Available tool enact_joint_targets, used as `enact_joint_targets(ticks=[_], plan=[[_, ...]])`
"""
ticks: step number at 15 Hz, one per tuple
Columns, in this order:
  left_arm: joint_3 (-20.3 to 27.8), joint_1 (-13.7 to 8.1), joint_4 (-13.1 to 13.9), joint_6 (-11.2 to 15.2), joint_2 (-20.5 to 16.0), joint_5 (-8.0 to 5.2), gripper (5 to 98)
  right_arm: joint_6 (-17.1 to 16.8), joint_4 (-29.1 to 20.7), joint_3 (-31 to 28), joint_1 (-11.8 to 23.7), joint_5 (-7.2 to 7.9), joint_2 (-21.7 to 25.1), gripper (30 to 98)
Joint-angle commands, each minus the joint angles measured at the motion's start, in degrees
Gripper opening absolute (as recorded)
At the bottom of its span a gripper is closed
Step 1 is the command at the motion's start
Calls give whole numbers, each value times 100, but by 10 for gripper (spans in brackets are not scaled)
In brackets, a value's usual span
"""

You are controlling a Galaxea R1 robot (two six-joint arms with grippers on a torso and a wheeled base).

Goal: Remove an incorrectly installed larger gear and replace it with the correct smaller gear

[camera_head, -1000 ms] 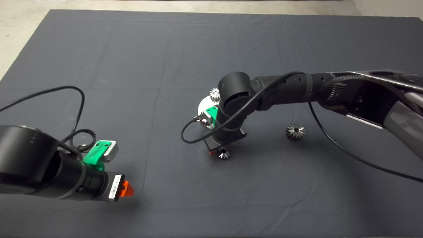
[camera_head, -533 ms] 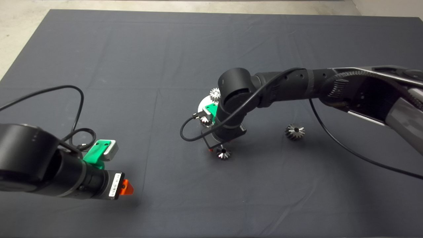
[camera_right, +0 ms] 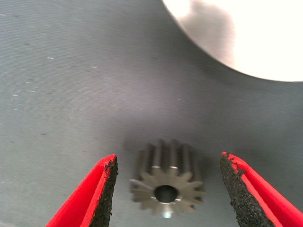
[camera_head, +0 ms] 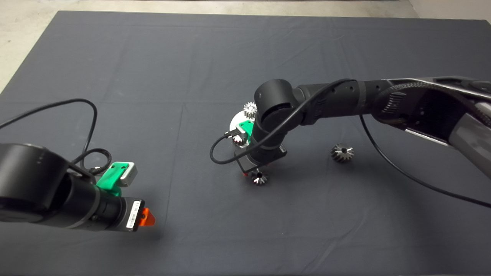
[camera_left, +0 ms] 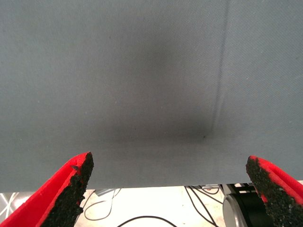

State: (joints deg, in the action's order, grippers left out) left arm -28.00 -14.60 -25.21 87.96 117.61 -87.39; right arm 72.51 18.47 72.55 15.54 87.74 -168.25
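The smaller gear lies on the dark mat near the middle, silver with a dark centre hole. My right gripper hangs just over it, open, with one red finger on each side and neither touching. The larger gear, silver and cone-shaped, lies loose on the mat further right. A white round base sits just beyond the right wrist. My left gripper waits open above bare mat at the lower left.
Another silver gear stands at the far edge of the white base. A black cable loops off the right wrist, and another off the left arm. The mat's far edge meets a pale floor.
The right wrist has risen slightly and shifted a little toward the white base. The smaller gear stays where it was on the mat. The left arm has not moved.
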Motion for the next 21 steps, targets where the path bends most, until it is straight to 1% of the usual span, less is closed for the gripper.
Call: enact_joint_targets(ticks=[1,6,14,18,21], plan=[[24,123,-181,55,-5,-208,839,44,113,-163,107,596,235,571],[33,141,-194,46,-23,-225,839,44,113,-155,89,587,165,571],[7,147,-203,34,-41,-225,839,70,87,-119,81,587,-204,571],[16,150,-203,20,-41,-225,839,70,87,-109,90,596,-196,571],[16,150,-194,20,-23,-225,839,105,-150,-137,72,595,-143,571]])
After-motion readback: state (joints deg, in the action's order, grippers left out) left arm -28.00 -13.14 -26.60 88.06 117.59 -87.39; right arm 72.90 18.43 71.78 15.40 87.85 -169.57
